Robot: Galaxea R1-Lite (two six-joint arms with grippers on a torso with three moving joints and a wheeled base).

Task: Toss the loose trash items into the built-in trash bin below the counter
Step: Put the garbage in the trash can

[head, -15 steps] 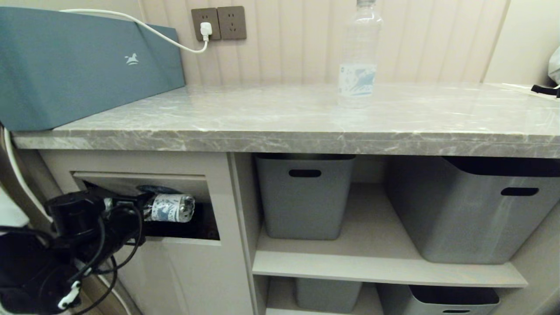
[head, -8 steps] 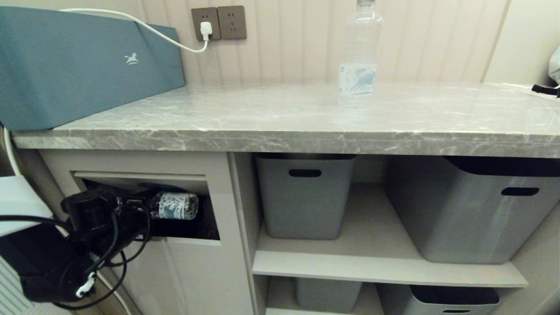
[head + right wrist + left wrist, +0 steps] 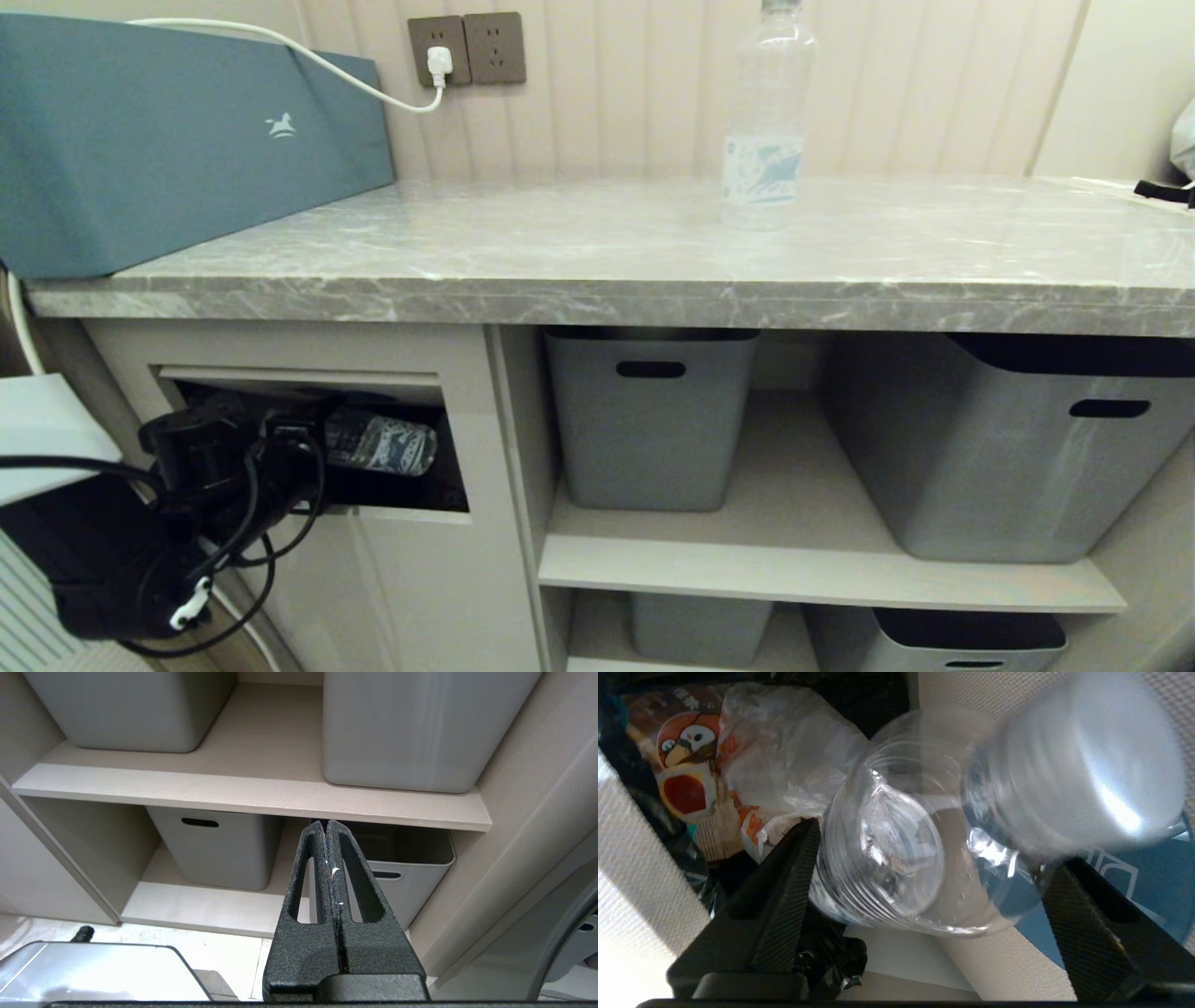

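A clear plastic bottle [image 3: 383, 443] lies tilted in the dark opening of the built-in trash bin [image 3: 401, 560], under the counter [image 3: 607, 252]. My left gripper [image 3: 313, 439] reaches into that opening. In the left wrist view the bottle [image 3: 896, 858] is blurred between the wide-spread fingers of the left gripper [image 3: 931, 849], which is open. The blue icon of the pushed-in flap [image 3: 1120, 882] shows behind it. A second bottle [image 3: 764, 121] stands upright on the counter. My right gripper [image 3: 326, 823] is shut and empty, parked low before the shelves.
A teal box [image 3: 187, 131] with a white cable sits on the counter's left end. Grey tubs [image 3: 651, 415] [image 3: 1008, 448] fill the shelves right of the bin panel. Inside the bin lie a snack wrapper [image 3: 686, 765] and a crumpled plastic bag [image 3: 784, 756].
The left gripper's jaws have spread wider. The bottle has gone deeper into the bin opening and tipped downward. The right arm has kept still.
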